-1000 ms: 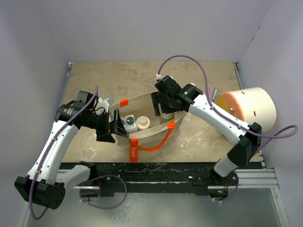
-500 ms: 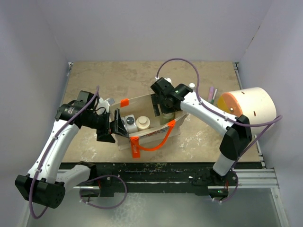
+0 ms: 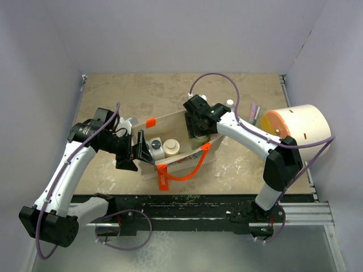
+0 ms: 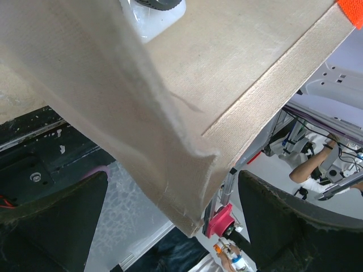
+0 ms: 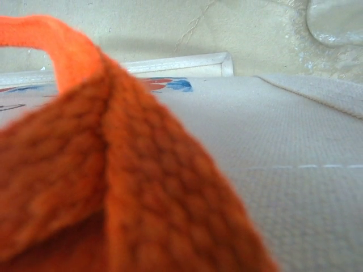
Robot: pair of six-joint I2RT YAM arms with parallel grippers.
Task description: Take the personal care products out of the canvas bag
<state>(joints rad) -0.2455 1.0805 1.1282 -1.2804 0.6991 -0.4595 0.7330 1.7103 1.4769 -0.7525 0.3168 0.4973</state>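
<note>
The canvas bag (image 3: pixel 180 127) lies open on the table, its orange handle (image 3: pixel 190 170) trailing toward me. Inside stand a white bottle with a dark grey cap (image 3: pixel 155 148) and one with a cream cap (image 3: pixel 171 147). My left gripper (image 3: pixel 138 151) is open astride the bag's left end. In the left wrist view the bag's corner (image 4: pixel 187 187) hangs between the fingers (image 4: pixel 57 215) without touching them, and the grey-capped bottle (image 4: pixel 156 8) shows above. My right gripper (image 3: pixel 195 126) reaches into the bag's right end over a pale bottle (image 3: pixel 199 138). The right wrist view is filled by the orange handle (image 5: pixel 113 187) and canvas (image 5: pixel 295 170); its fingers are hidden.
A big cream cylinder with an orange-yellow face (image 3: pixel 298 130) lies at the right edge. A small white-capped bottle (image 3: pixel 229 103) and slim pinkish items (image 3: pixel 253 113) lie on the table behind the right arm. White walls close in the table at the back and sides.
The right arm's elbow has swung back and inward while its gripper stayed in the bag's right end, shifting slightly. The small bottle behind it came into sight. The left arm has not moved.
</note>
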